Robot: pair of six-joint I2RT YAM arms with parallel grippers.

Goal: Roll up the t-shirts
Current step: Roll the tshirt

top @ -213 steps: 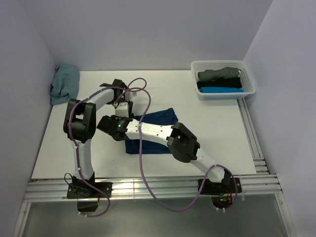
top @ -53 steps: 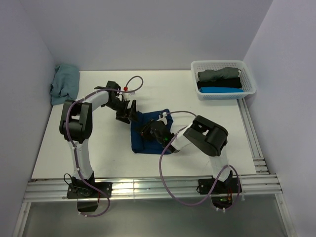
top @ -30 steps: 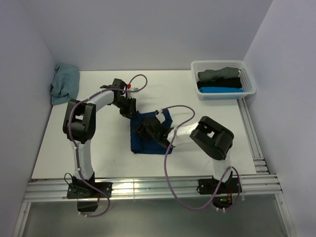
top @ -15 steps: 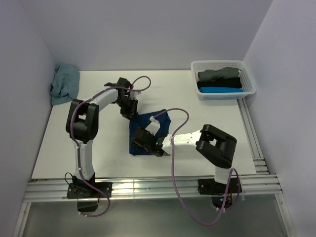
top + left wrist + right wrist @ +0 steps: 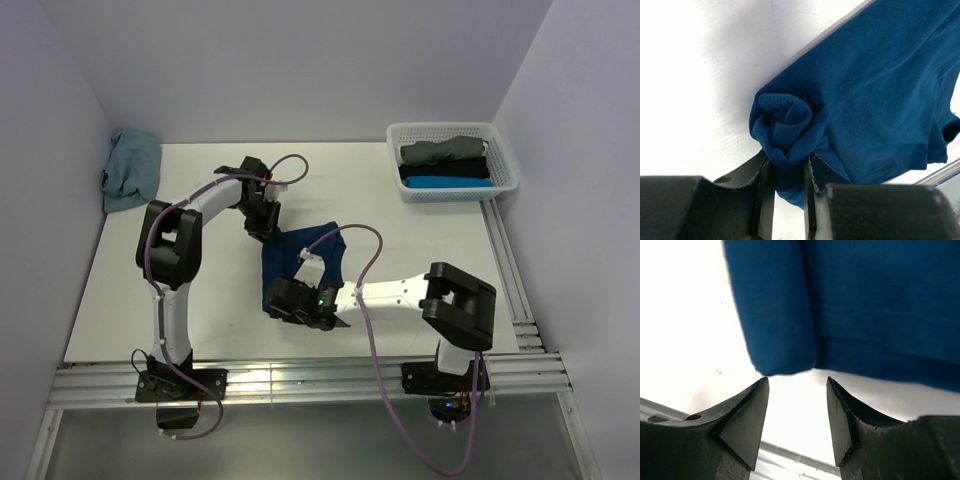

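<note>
The dark navy t-shirt (image 5: 316,246) lies partly rolled on the white table, mid-left. My left gripper (image 5: 266,231) is at its far left corner. In the left wrist view that gripper (image 5: 787,163) is shut on the coiled end of the t-shirt (image 5: 880,95). My right gripper (image 5: 283,303) hovers over the shirt's near left edge. In the right wrist view it (image 5: 797,382) stands open with bare table between its fingers. The shirt's rolled edge (image 5: 775,315) lies just beyond the tips, untouched.
A white basket (image 5: 440,127) at the back right holds rolled grey (image 5: 440,151), black (image 5: 445,170) and bright blue (image 5: 450,182) t-shirts. A dusty teal t-shirt (image 5: 130,170) is bunched at the back left corner. Metal rails (image 5: 300,380) run along the near edge.
My right gripper has slid from the middle of the shirt toward its near left edge and closed slightly. The left gripper has stayed clamped at the far corner.
</note>
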